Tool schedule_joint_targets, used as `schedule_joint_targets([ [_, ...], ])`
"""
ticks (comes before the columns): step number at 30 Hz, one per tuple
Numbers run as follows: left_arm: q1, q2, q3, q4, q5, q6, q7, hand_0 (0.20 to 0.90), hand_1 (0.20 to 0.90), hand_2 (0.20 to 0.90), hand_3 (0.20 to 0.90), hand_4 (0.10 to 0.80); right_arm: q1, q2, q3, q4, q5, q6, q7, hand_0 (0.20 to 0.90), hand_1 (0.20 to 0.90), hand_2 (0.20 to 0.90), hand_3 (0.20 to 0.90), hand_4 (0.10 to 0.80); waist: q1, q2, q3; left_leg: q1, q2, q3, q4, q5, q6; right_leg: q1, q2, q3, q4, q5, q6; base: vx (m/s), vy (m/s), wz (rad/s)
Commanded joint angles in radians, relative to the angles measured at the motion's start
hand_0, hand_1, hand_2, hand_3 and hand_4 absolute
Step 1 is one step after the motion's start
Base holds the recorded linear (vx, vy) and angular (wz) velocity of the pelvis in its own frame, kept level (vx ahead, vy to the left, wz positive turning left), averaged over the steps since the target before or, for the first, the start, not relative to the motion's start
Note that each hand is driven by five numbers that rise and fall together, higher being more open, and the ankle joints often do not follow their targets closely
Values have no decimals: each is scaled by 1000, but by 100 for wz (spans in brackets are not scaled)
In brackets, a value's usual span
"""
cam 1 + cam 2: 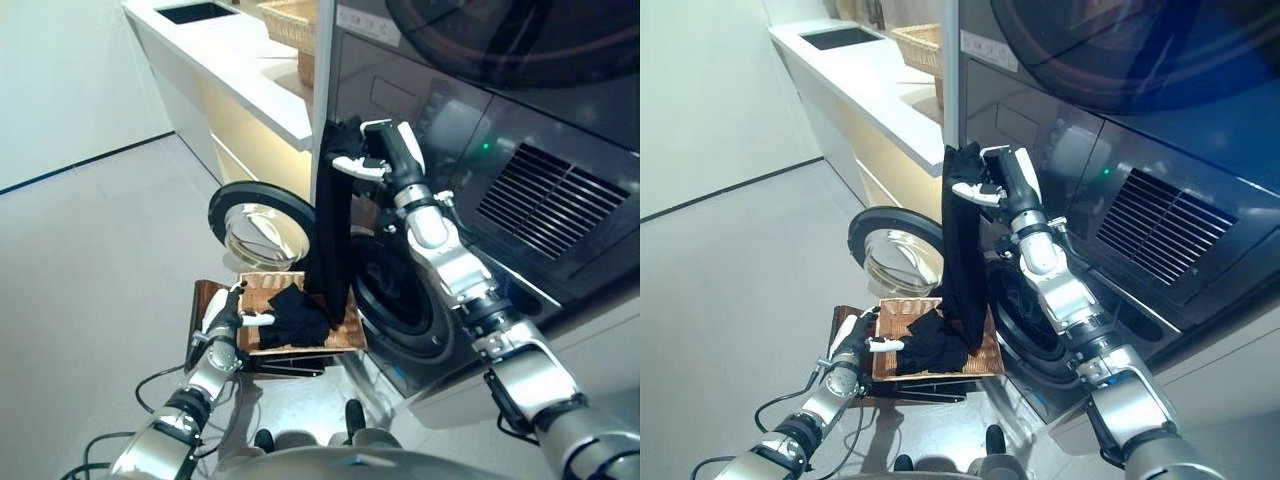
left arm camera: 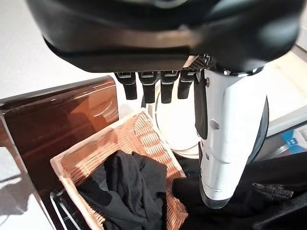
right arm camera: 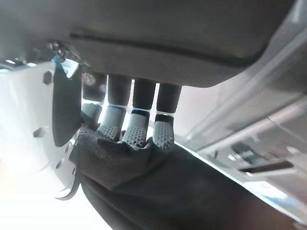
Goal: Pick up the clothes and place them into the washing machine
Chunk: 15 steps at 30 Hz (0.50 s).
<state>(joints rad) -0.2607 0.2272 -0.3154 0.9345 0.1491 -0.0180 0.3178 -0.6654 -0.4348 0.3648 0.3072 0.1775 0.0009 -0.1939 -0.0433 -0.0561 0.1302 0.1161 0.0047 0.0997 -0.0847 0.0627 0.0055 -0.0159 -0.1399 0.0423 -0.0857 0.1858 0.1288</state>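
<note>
My right hand [image 1: 385,150] is raised in front of the washing machine [image 1: 520,200] and is shut on the top of a long black garment [image 1: 330,230]. The cloth hangs straight down to a wicker basket [image 1: 300,340] on a dark brown stand. More black clothes [image 1: 295,315] lie bunched in that basket. In the right wrist view the fingers [image 3: 136,127] curl over the black fabric [image 3: 144,177]. My left hand [image 1: 228,318] rests at the basket's left rim, fingers straight and holding nothing. The round door [image 1: 258,225] stands swung open, and the drum opening [image 1: 400,300] is dark behind the hanging garment.
A white counter [image 1: 230,60] with a sink and a wicker basket [image 1: 290,20] runs along the back beside the machine. A dark brown stand [image 2: 57,124] sits under the basket of clothes. Grey floor [image 1: 90,270] lies to the left.
</note>
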Motion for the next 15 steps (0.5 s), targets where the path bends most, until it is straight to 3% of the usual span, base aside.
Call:
schedule_joint_targets([
  [1, -113, 35, -22, 61, 19, -45, 27, 900, 900, 900, 900, 800, -232, -19, -11, -25, 43, -113, -17, 200, 200, 200, 200, 300, 6, -21, -145, -50, -4, -1, 59, -96, -14, 14, -39, 2, 56, -121, 48, 4, -3, -6],
  [11, -203, 54, -58, 73, 15, -48, 6, 900, 900, 900, 900, 800, -286, -13, 41, -15, 94, -121, 14, 200, 200, 200, 200, 300, -14, -22, -152, -41, -2, 7, 55, -93, -16, 17, -34, 14, 56, -122, 46, 2, -2, -2],
  [15, -246, 74, -65, 11, -57, -72, -39, 900, 900, 900, 900, 800, -277, 2, 55, -16, 97, -113, 37, 200, 200, 200, 200, 300, -21, -18, -154, -37, 0, 12, 56, -92, -17, 17, -31, 22, 54, -121, 46, 0, 0, 0],
])
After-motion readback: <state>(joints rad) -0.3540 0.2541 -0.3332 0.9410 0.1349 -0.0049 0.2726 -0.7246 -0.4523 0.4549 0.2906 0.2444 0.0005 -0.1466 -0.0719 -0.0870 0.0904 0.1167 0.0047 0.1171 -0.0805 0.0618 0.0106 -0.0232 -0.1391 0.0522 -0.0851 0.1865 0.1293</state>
